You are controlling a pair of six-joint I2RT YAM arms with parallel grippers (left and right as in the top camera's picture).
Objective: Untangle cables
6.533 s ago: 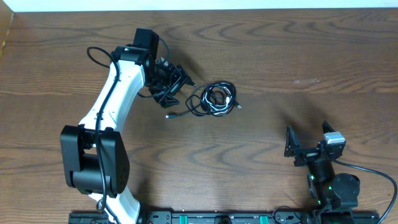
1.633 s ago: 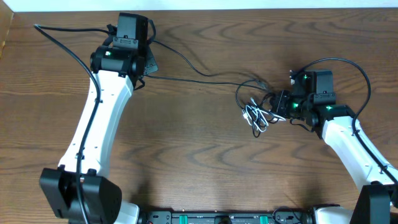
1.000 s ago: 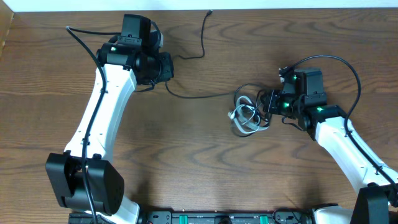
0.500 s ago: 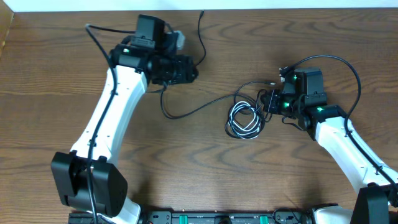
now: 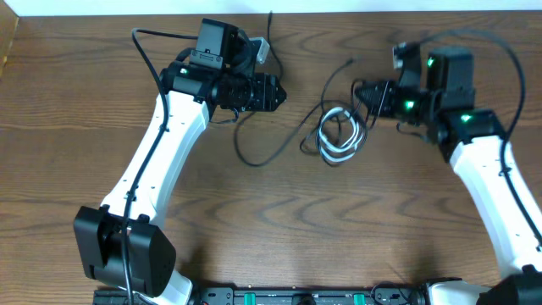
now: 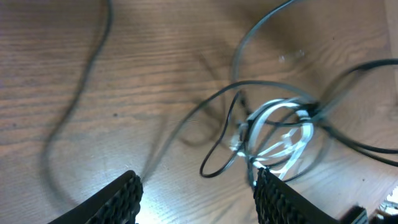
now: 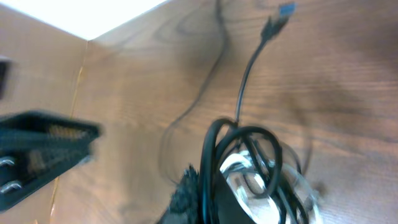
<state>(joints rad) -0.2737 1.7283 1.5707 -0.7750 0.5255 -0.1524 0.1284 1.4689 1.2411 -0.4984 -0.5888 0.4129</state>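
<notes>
Overhead, the right gripper (image 5: pixel 366 95) now sits nearer the far edge of the table (image 5: pixel 398 237) than it did half a second ago, and the cable bundle (image 5: pixel 339 135) has travelled with it, trailing from the jaws towards the middle of the table. In the right wrist view, which is blurred, the fingers are closed on the dark loops at the top of that bundle, with the white cable (image 7: pixel 239 163) coiled just beneath them and a blue plug (image 7: pixel 280 10) lying loose farther off.

The left gripper (image 5: pixel 271 91) has shifted a little to the right. Its fingers (image 6: pixel 121 198) stand wide apart in the left wrist view, with nothing between the pads. The long black cable (image 5: pixel 247 154) was stretched almost straight between the two arms a second and a half ago. It now lies slack on the wood in an open curve that runs from below the left gripper round into the bundle.

That slack suggests one strand is largely drawn out of the knot, which is real progress. The job is not finished, though. The white loops and the remaining black loops are still threaded through each other. The freed strand also still runs into the bundle rather than lying apart from it. The left gripper probably needs a fresh hold on one strand while the right keeps the bundle anchored.
</notes>
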